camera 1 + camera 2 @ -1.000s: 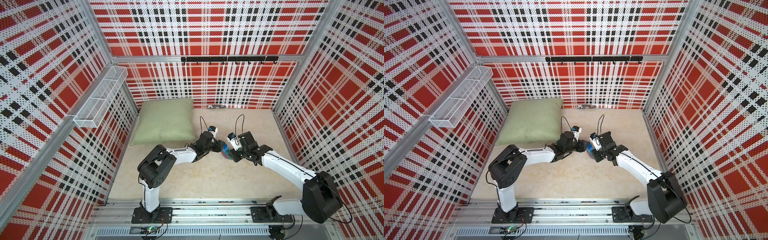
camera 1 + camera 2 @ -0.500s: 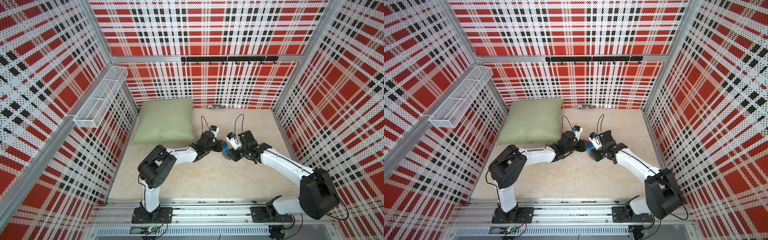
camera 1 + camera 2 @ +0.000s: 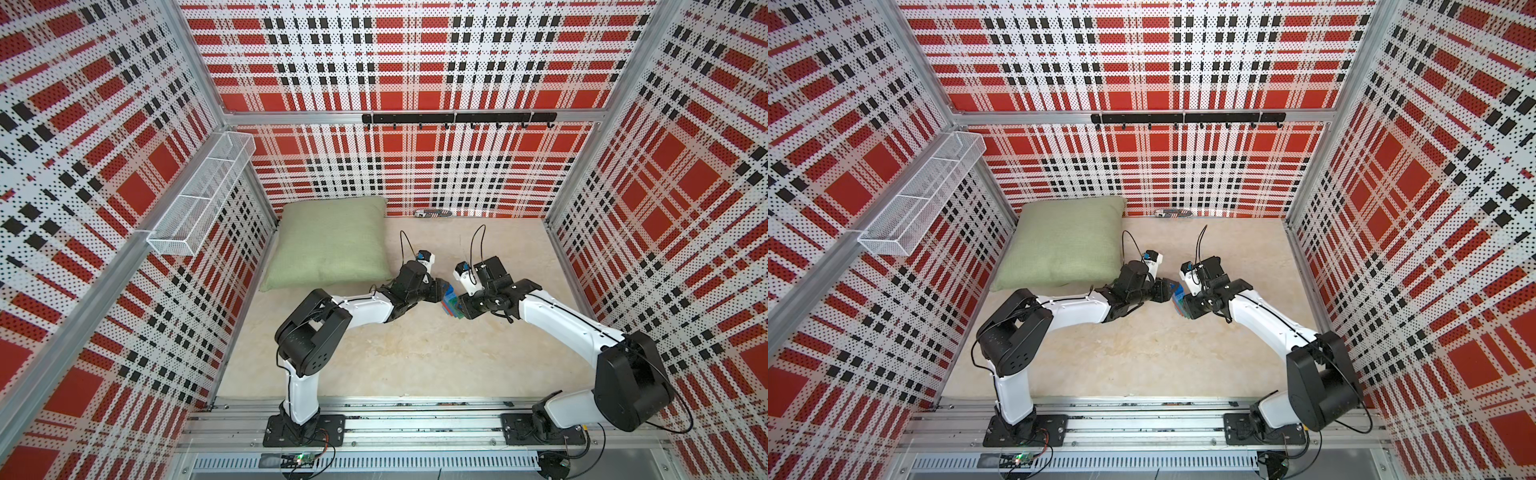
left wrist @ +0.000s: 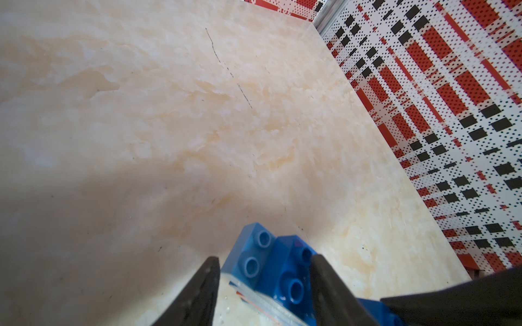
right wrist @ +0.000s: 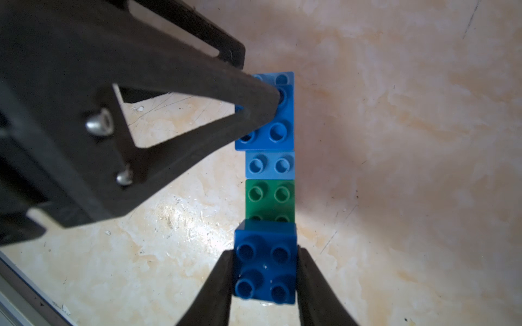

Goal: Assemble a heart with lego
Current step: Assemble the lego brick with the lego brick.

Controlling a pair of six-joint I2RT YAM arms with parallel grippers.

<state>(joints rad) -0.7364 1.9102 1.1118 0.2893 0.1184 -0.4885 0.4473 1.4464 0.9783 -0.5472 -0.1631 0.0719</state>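
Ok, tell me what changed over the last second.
The right arm's elbow swung slightly toward the middle; nothing else visibly moved. Nothing was taken hold of or let go. The left pincer and the right pincer stay shut on the heart; the green pillow lies as before.
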